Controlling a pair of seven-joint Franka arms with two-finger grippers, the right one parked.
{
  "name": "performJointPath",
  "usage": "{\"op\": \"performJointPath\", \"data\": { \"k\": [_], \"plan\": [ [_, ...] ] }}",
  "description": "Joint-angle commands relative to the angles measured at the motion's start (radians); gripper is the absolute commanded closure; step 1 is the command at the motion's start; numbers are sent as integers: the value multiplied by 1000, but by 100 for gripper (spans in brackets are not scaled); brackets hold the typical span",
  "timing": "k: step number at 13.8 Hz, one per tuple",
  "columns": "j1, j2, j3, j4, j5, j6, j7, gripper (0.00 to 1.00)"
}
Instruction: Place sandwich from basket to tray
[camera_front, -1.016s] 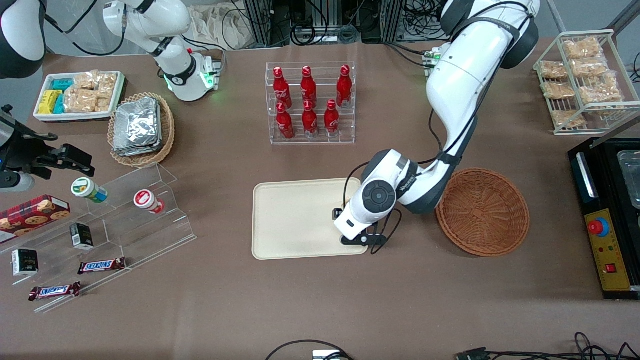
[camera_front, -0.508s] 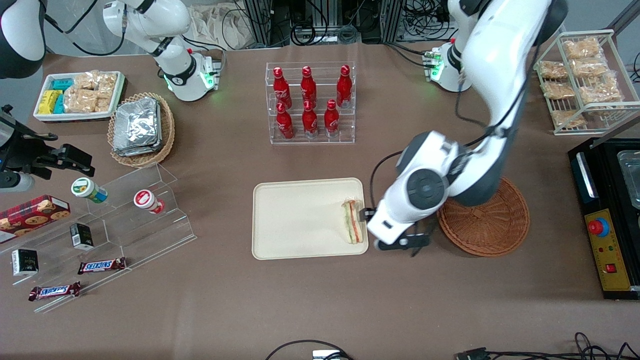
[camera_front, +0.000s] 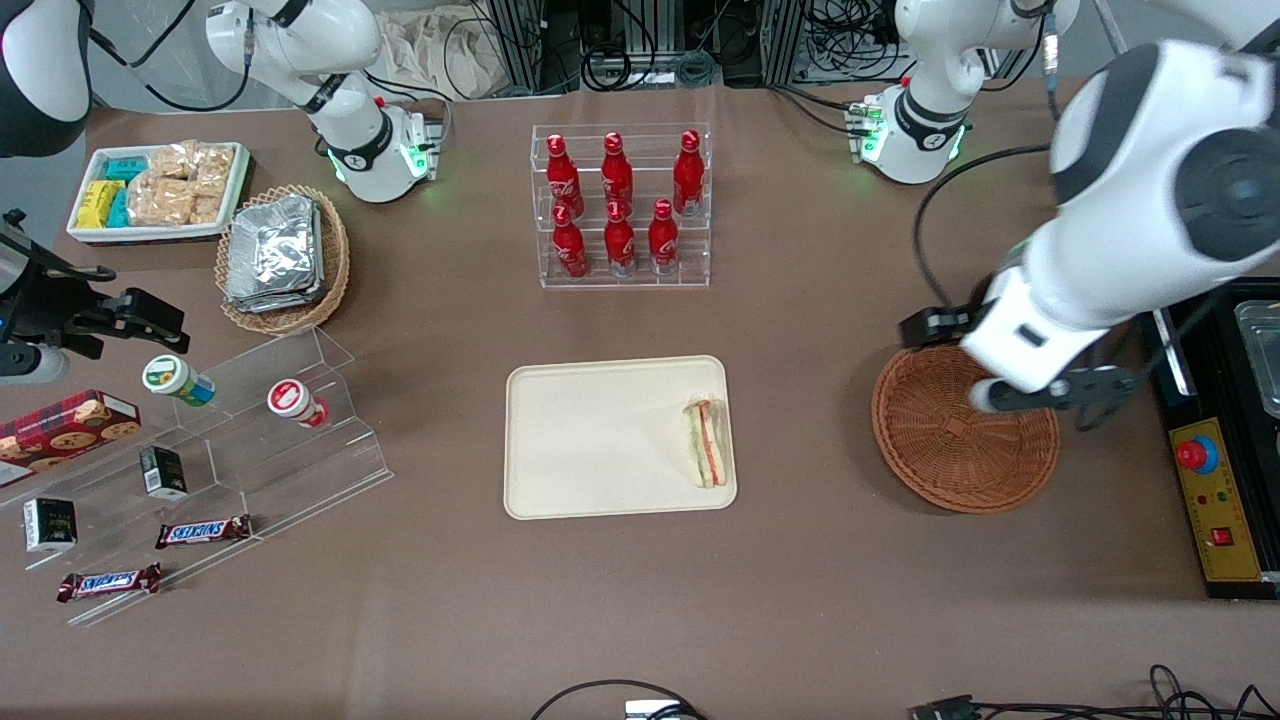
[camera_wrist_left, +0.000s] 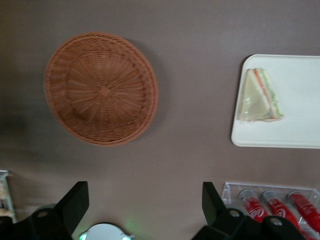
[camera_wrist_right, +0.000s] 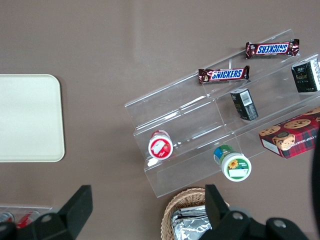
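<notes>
Hovering above the basket (camera_front: 965, 440): gripper (camera_wrist_left: 145, 202), jaws spread, nothing held. Sandwich (camera_front: 706, 443) lies on tray (camera_front: 590, 440). Two Snickers bars (camera_front: 203, 531) on the counter's acrylic shelf (camera_front: 300, 455).

The wrapped triangular sandwich (camera_front: 706, 443) is laid flat on the cream tray (camera_front: 590, 440), at the edge nearest the round reddish-brown basket (camera_front: 950, 450); the open-fingered gripper (camera_front: 1040, 395) is held above that basket.

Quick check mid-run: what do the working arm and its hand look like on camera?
The left arm is glossy white with dark grey joint bands and a round dark cap. A black cable loops along it, and its base shows green lights. Its hand, white-bodied with two black fingers, hangs above the round reddish-brown wicker basket.
</notes>
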Motion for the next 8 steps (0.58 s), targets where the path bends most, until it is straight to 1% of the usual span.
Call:
{"op": "performJointPath", "data": {
  "k": [1,3,6,8],
  "plan": [
    [81,-52,-12,-55,30,-25,125,0],
    [95,-98,-10,-138,52,14,202,0],
    [138,-159,-12,-239,47,44,233,0],
    [141,-239,-10,-374,47,132,242,0]
  ]
}}
